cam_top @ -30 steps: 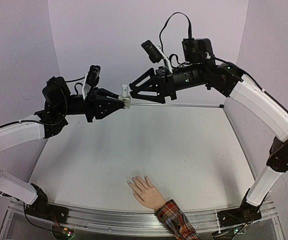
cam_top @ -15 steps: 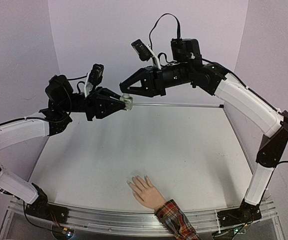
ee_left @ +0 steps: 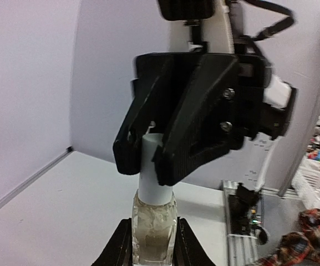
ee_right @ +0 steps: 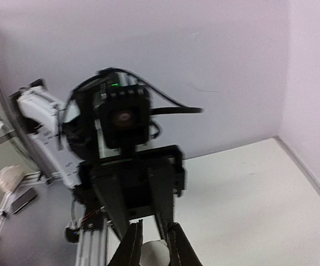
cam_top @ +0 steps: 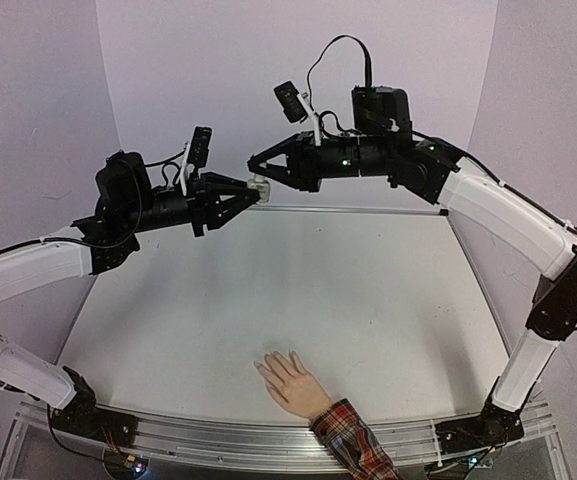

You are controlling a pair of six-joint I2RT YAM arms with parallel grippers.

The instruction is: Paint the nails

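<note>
Over white table (cam_top: 368, 300), left gripper (cam_top: 249, 193) clamps bottle (ee_left: 153, 228); right gripper (cam_top: 258, 172) pinches its cap (ee_left: 153, 188).

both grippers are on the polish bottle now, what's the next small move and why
Probably twist the right gripper to unscrew the white cap. Its jaws are shut on the cap while the left gripper clamps the glass bottle below it, so the bottle is braced and the cap is on.

Soft, even light, faint shadows; slight motion blur on the right gripper (ee_left: 147, 163).
</note>
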